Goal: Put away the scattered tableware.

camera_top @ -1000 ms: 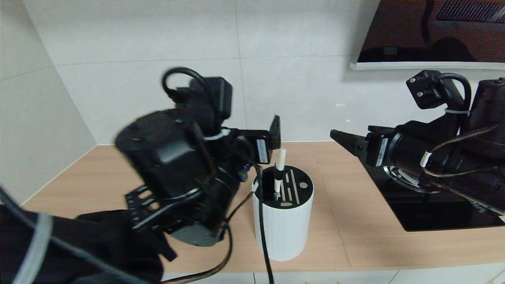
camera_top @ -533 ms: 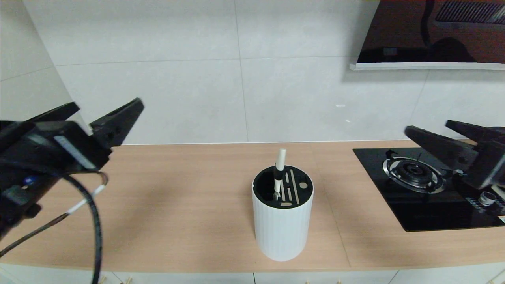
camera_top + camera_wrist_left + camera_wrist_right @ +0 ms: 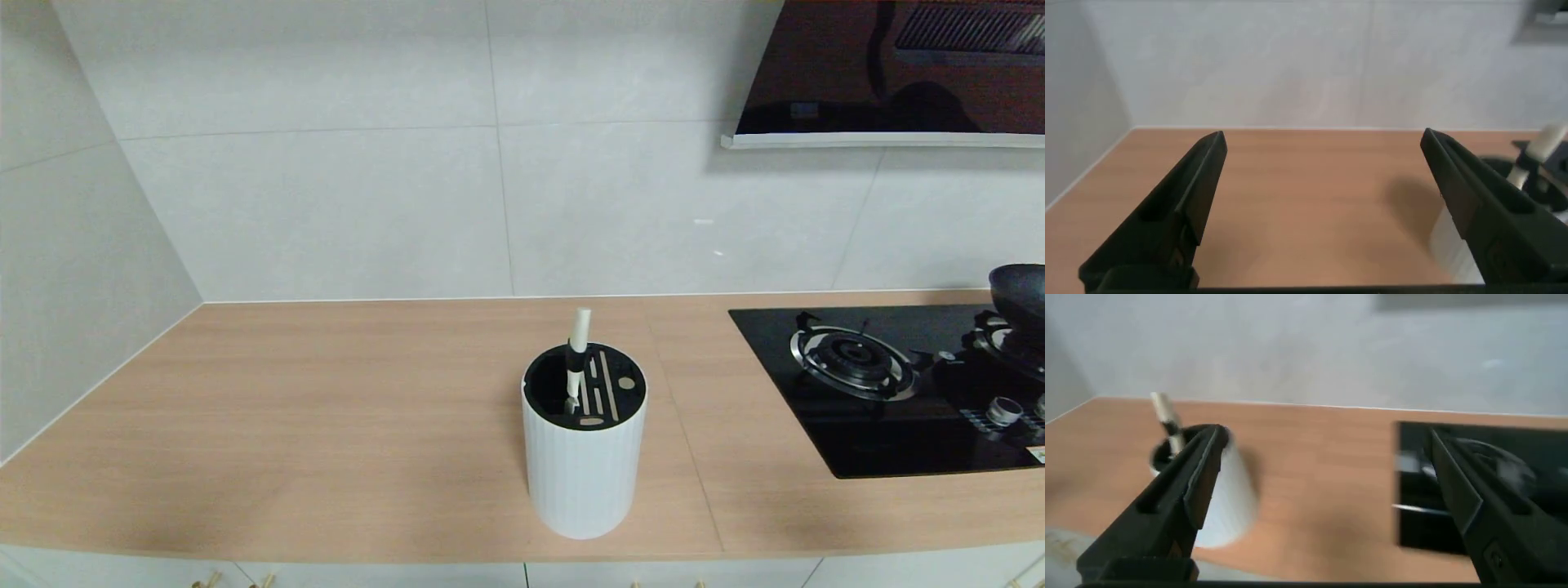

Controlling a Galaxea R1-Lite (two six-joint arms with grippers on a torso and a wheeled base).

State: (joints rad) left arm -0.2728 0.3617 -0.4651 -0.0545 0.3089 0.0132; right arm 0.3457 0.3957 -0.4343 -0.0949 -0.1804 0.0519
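Tableware on show amounts to one utensil (image 3: 578, 343), and it is already stowed: it stands in the white ribbed holder (image 3: 584, 457) that sits on the wooden bench (image 3: 326, 408) near the front edge, well left of the black hob (image 3: 882, 392) and the dark pot (image 3: 1019, 290) at the hob's far end. The utensil has a pale handle with a dark band below it, and its long axis runs nearly upright with a slight lean, the handle poking clear above the rim. It is lodged in the wide open well on the robot's-left part of the holder's black top, next to the narrow slots. The left hand (image 3: 1323, 143) hangs with its fingers spread wide and nothing between them; from its wrist view the holder lies ahead and off to one side, outside the span of the fingers. The right hand (image 3: 1328, 434) is spread too and empty, and the holder shows past one of its fingers, off the centre line. I would judge that the holder stands between the two arms, with the left a shade nearer, though that is hard to call. Any further move towards the handle could come from above — along that upright axis — or from the side.
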